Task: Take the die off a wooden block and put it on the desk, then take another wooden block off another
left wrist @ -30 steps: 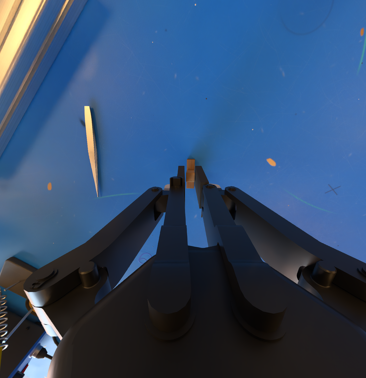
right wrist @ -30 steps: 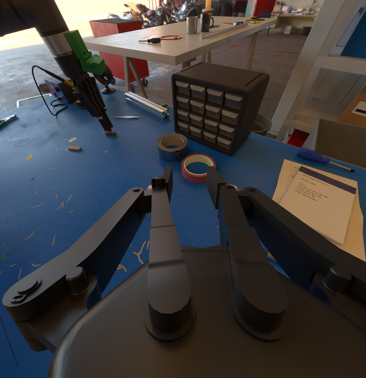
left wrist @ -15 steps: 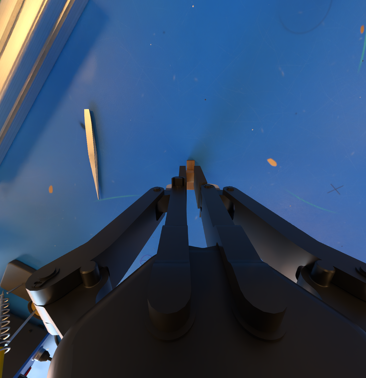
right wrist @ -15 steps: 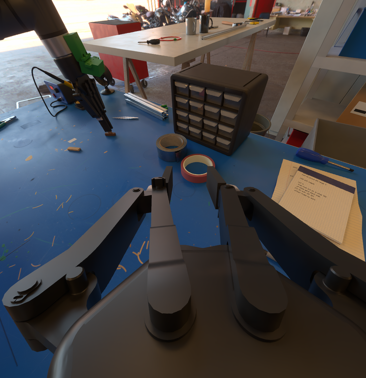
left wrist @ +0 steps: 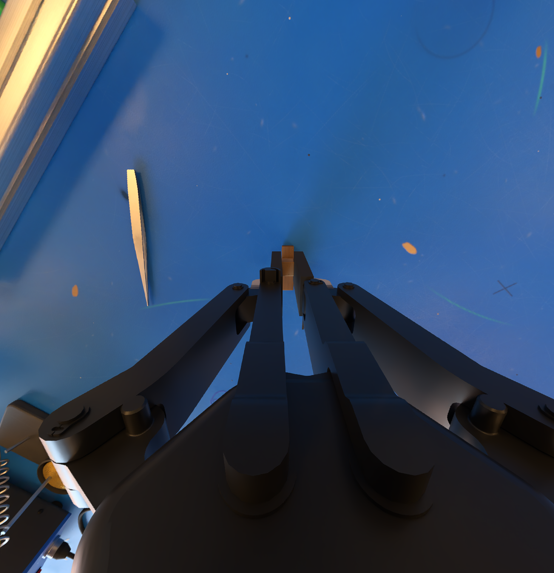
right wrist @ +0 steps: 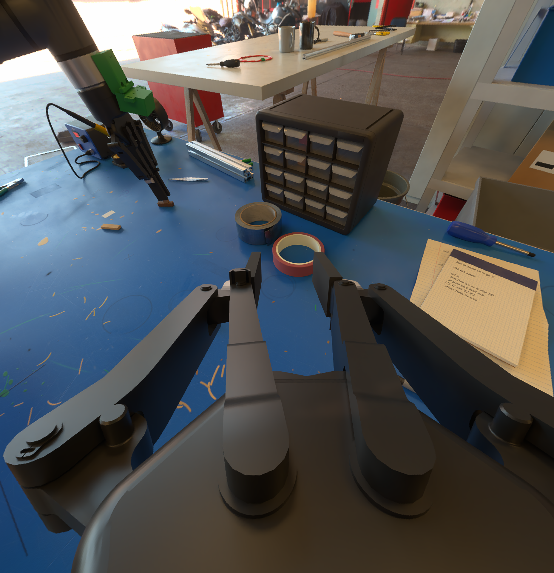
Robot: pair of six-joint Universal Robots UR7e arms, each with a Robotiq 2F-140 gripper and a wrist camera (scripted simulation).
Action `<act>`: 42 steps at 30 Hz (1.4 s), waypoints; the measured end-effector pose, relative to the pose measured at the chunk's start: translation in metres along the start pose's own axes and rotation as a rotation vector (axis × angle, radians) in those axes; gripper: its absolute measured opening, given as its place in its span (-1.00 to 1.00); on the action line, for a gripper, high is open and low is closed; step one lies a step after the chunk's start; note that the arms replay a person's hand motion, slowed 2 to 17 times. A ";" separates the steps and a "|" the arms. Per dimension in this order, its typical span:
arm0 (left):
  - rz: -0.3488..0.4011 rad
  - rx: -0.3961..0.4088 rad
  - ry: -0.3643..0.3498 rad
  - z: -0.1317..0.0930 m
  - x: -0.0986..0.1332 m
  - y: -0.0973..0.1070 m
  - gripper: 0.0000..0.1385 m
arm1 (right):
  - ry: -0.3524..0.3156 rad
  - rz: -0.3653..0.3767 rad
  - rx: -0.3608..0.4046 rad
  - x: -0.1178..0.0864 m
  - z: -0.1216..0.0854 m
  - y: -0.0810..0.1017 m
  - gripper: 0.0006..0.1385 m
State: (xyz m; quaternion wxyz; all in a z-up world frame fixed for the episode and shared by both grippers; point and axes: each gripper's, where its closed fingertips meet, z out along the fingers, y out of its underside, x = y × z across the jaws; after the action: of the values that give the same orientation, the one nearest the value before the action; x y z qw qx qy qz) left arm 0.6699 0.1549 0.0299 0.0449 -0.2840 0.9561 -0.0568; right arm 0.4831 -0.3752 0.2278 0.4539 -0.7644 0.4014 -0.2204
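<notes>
Over the last second the left gripper (left wrist: 287, 263) has drawn its two black fingers inward until they clamp the small tan wooden block (left wrist: 287, 269) between them, where a very slight gap stood beside it before; the right gripper (right wrist: 286, 269) has not shifted. In the left wrist view the block shows as a narrow stepped sliver of pale wood pinched at the fingertips, just over the scuffed blue desk (left wrist: 393, 124); from the right wrist view the same block appears at the tip of the far arm, touching or almost touching the desk, and whether another block lies under it cannot be told. A second flat wooden piece (right wrist: 110, 227) lies apart on the desk, and a small pale square chip (right wrist: 108, 213) sits just beyond it; whether that is the die is too small to say. The right gripper hangs with its jaws spread and empty, near a red tape roll (right wrist: 298, 254). The block is likely light, rigid and smooth, so it should be held across its flat side faces, squarely, since a thin piece can twist out.
</notes>
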 end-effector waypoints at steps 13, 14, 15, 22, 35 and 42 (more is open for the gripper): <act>-0.010 0.002 0.012 0.000 0.001 0.002 -0.84 | -0.002 0.005 -0.004 0.001 0.000 0.002 -0.36; -0.011 0.002 0.014 0.000 0.001 0.003 -0.84 | -0.002 0.005 -0.004 0.002 0.000 0.002 -0.36; -0.012 0.002 0.015 -0.001 0.001 0.003 -0.84 | -0.002 0.006 -0.004 0.002 0.000 0.003 -0.36; -0.022 0.005 0.023 -0.002 0.001 0.004 -0.84 | -0.005 0.010 -0.002 0.002 0.000 0.003 -0.36; -0.034 0.028 0.018 -0.007 0.002 0.005 -0.84 | -0.015 0.021 0.001 0.003 0.001 0.004 -0.36; -0.039 0.045 0.021 -0.011 0.003 0.004 -0.84 | -0.019 0.025 -0.002 0.003 0.002 0.005 -0.36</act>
State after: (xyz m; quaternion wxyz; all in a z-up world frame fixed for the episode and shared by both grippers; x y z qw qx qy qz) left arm 0.6636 0.1576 0.0401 0.0402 -0.3007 0.9493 -0.0819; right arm 0.4844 -0.3778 0.2222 0.4594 -0.7618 0.4069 -0.2072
